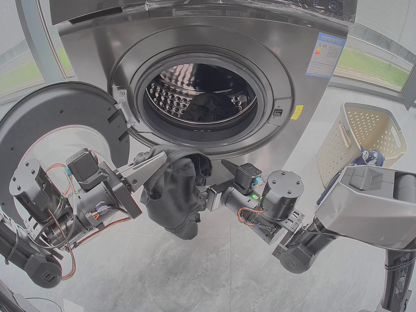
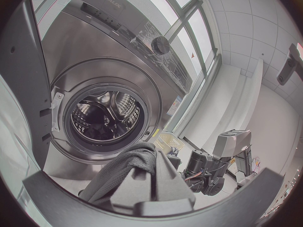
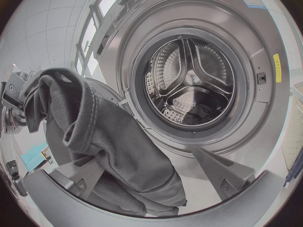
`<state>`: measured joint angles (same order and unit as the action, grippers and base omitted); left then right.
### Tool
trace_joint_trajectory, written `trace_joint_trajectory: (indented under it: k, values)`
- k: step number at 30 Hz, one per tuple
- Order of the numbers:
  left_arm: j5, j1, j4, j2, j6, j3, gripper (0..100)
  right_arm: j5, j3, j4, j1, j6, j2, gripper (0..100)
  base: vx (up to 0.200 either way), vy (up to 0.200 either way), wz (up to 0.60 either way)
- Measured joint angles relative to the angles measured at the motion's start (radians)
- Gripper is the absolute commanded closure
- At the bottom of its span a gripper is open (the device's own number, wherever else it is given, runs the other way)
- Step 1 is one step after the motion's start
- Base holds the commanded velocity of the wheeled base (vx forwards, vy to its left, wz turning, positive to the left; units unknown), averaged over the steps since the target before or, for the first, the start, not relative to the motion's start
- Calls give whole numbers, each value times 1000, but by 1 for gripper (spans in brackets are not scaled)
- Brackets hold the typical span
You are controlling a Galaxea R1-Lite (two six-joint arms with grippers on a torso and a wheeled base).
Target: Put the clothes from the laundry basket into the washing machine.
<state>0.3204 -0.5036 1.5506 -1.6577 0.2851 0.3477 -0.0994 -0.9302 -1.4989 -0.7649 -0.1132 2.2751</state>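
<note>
A dark grey garment hangs in front of the washing machine, just below its round opening. My left gripper is shut on the garment's upper edge, and in the left wrist view the cloth drapes over its fingers. My right gripper stands open on the garment's right side, with the cloth lying over one finger and the other finger bare. Another dark garment lies inside the drum. The beige laundry basket stands on the floor at the right, holding a blue garment.
The machine's door is swung wide open to the left, close behind my left arm. Bare grey floor stretches below both arms. Windows run behind the machine on both sides.
</note>
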Motion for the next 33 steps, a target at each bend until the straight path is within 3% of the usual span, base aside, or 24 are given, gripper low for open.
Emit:
trace_joint_trajectory:
  k: [13, 26, 33]
  values:
    - [-3, 2, 0, -1, 0, 8, 100, 1, 143, -2, -1, 1, -31, 0, 0, 0, 0]
    - [-3, 1, 0, -1, 0, 6, 100, 1, 83, 0, -3, 3, -46, 0, 0, 0, 0]
    - [-2, 1, 0, -1, 0, 5, 100, -1, 59, 0, 31, 3, -45, 0, 0, 0, 0]
